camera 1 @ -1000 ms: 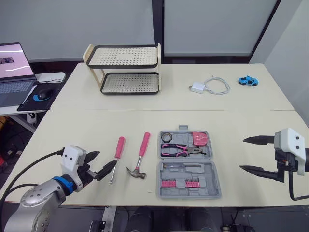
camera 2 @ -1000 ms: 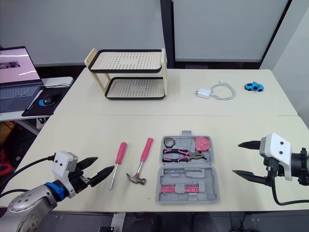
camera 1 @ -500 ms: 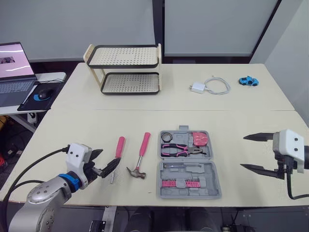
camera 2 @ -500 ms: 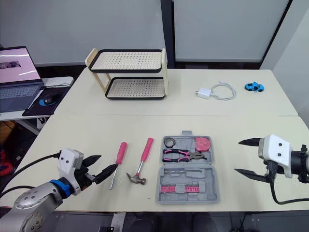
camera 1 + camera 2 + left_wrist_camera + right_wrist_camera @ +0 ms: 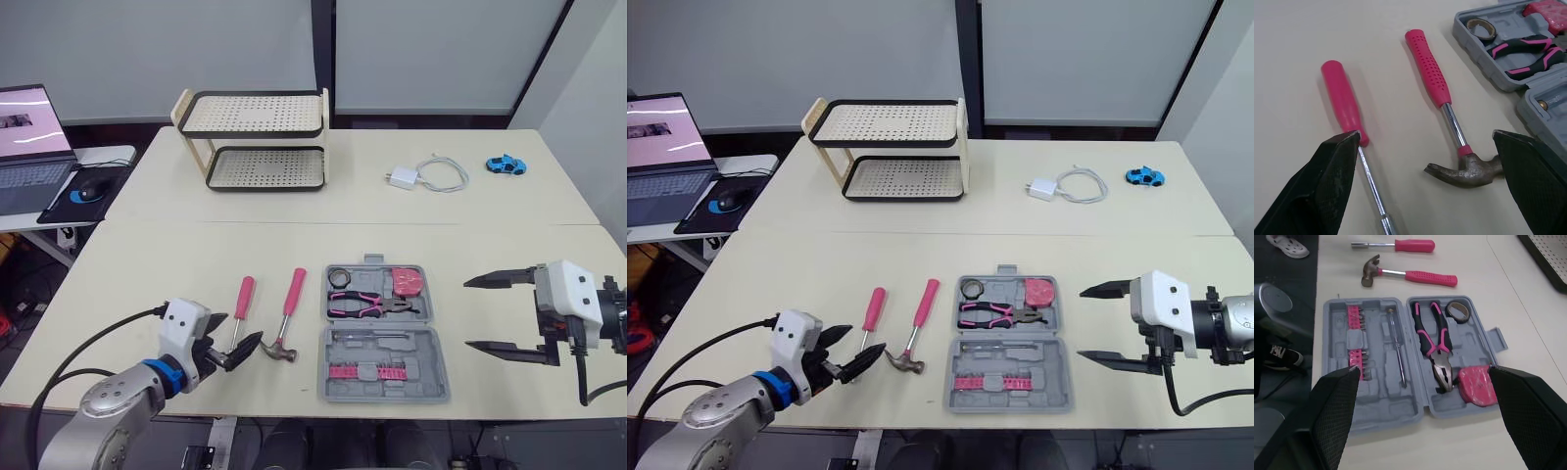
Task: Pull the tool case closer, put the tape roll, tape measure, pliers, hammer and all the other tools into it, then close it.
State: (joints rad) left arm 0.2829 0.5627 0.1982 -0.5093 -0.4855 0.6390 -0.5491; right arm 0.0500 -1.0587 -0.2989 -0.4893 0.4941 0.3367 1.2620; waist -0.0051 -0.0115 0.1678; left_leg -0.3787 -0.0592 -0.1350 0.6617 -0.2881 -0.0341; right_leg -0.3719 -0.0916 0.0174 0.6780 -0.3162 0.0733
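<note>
Two tools lie loose on the worktop (image 5: 176, 257) left of the tool case (image 5: 429, 370): the hammer (image 5: 286, 315) and a pink-handled screwdriver (image 5: 241, 298), side by side, the hammer nearer the case. The left hand (image 5: 240, 339), fingers apart, sits low at their near ends, one finger by the screwdriver's shaft and the other by the hammer's head; contact cannot be told. The hammer's long axis runs away from the robot, head nearest, its pink grip leaning slightly toward the case. The case lies open, holding pliers (image 5: 367, 305), tape roll (image 5: 339, 276) and tape measure (image 5: 407, 281). The right hand (image 5: 466, 314), fingers wide apart, hangs just right of the case, clear of it.
</note>
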